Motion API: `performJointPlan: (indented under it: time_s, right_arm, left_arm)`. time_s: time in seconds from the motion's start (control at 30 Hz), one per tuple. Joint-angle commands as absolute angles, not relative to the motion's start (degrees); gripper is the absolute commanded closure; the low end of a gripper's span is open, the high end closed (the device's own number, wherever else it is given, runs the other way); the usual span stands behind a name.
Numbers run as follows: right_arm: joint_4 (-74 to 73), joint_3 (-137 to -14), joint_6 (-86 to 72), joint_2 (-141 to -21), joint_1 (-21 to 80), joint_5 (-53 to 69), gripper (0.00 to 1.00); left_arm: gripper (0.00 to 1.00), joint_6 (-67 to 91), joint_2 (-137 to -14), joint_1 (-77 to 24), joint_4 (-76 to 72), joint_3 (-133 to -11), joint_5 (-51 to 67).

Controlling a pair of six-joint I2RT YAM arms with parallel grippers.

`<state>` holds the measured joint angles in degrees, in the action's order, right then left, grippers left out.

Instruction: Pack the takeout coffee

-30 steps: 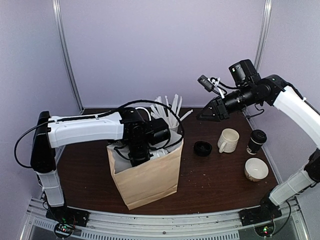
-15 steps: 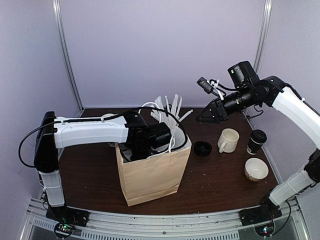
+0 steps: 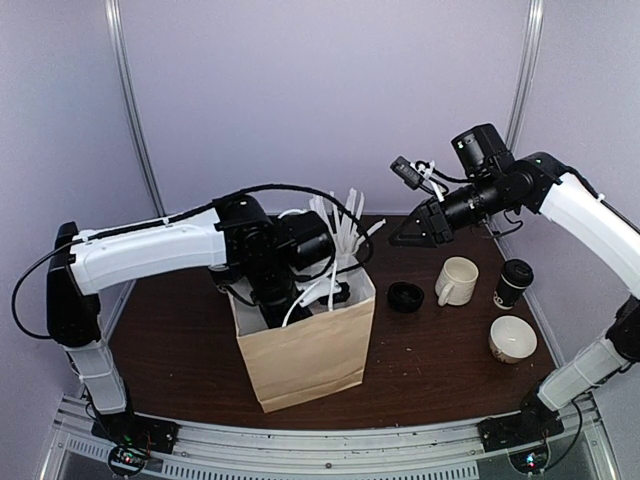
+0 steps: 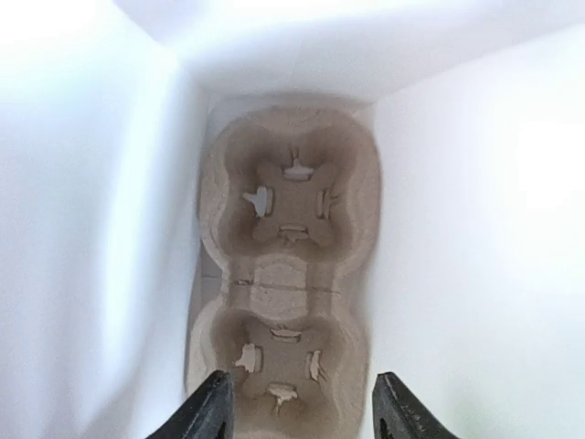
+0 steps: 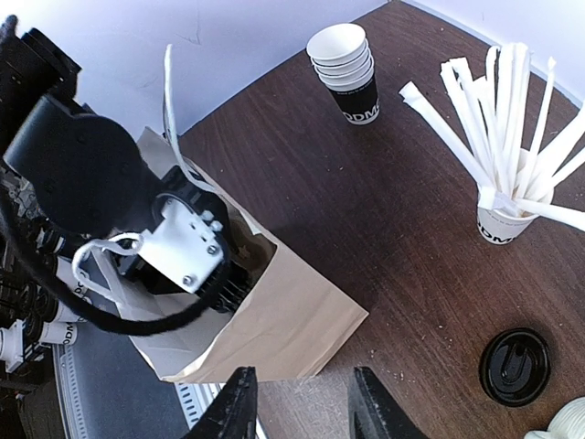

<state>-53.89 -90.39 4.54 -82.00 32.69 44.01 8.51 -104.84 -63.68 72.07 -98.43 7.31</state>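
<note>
Left fingers [image 4: 208, 416]: down inside the paper bag [image 3: 305, 350], apart, nothing between them. Straight below lies the pulp cup carrier [image 4: 288, 293], flat on the bag's floor, long axis running away from the wrist, both wells empty.

Right fingers [image 5: 241, 407]: apart, empty, held high over the far middle of the counter [image 3: 180, 320], looking down on bag and left arm.

Takeout coffee [image 3: 513, 282]: upright, lid on, at the far right of the counter. White mug [image 3: 457, 280] just to its left, white bowl [image 3: 512, 338] nearer. A loose black lid [image 3: 405, 296] lies left of the mug. Not yet touched.

Step in hand, as I read it: get the left arm out of the bag so the cup can go in.

To do it well:
- Raise the left wrist straight up. The bag's walls are close on both sides in the wrist view, and the white handle loops and the arm's cable sit at the mouth; a sideways pull would likely drag the bag or fold it shut.
- Keep the fingers apart so they don't catch the carrier's rim.
- Right arm waits until the mouth is free.
- Take the coffee by its body, below the lid, and approach from the near-left, between mug and bowl.
- Carry it upright and set it into one well rather than on the bridge between them.
</note>
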Motion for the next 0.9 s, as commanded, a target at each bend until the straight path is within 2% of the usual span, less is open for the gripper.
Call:
performJointPlan:
  time_s: [0.0, 0.57, 0.73, 0.87]
  right_arm:
    - [-52.56, -90.73, 5.02, -82.65, 32.37, 45.72, 0.63]
    - [-54.16, -90.68, 10.11, -81.64, 32.35, 46.89, 0.6]
    - [-56.38, -91.6, 15.4, -80.64, 32.35, 53.49, 0.58]
    - [-60.58, -94.66, 21.43, -79.44, 33.49, 60.36, 0.44]
  left_arm:
    - [0.46, 8.85, -101.45, -63.31, 73.0, -101.31, 8.11]
    - [0.44, 7.68, -95.72, -63.31, 73.28, -113.63, 6.24]
    - [0.47, 6.35, -90.9, -63.36, 68.4, -114.42, 7.2]
    - [0.5, 5.98, -84.33, -63.36, 61.12, -111.32, 6.0]
